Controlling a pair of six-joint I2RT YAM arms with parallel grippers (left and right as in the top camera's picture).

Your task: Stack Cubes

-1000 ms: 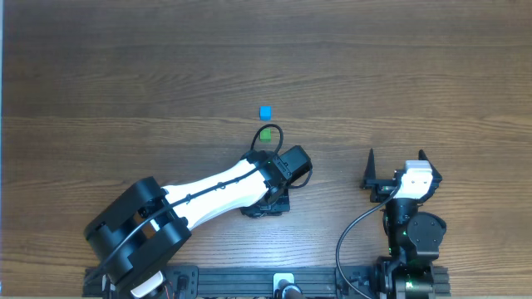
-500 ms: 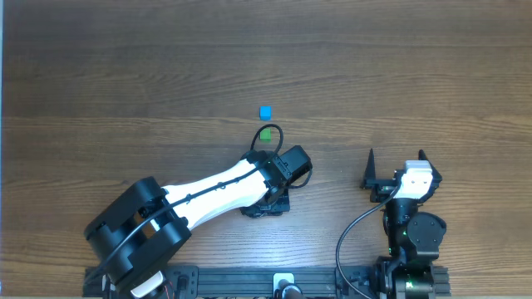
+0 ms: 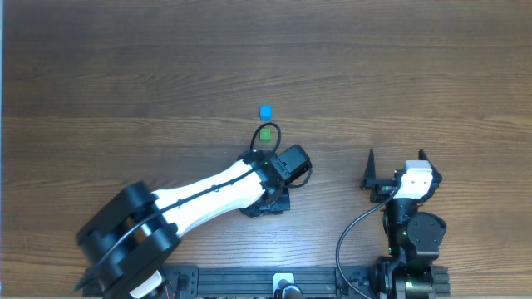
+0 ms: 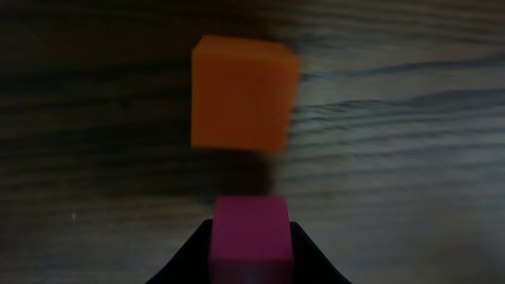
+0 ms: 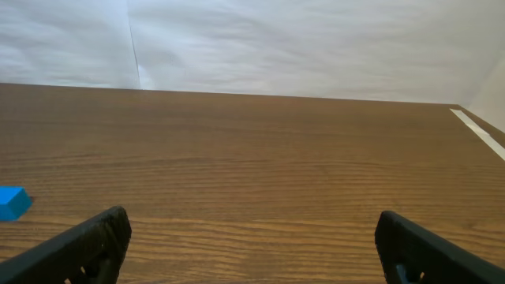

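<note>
- Grip: left tool [image 4: 251, 252] clamps pink cube [image 4: 251, 227] by opposite flat sides; orange cube [image 4: 243, 93] just ahead.
- Pink cube looks light, rigid, slightly slick.
- Right tool [image 5: 251, 237] gapes wide, empty.

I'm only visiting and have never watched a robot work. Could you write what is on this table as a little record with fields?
surface: brown wooden table
left gripper: shut on the magenta cube
orange cube: on the table just ahead of the held cube
green cube: on the table by the left arm's wrist
blue cube: on the table beyond the green one, a small gap between them
right gripper: open, holding nothing, at the table's right side
stack: no cube rests on another yet
</note>
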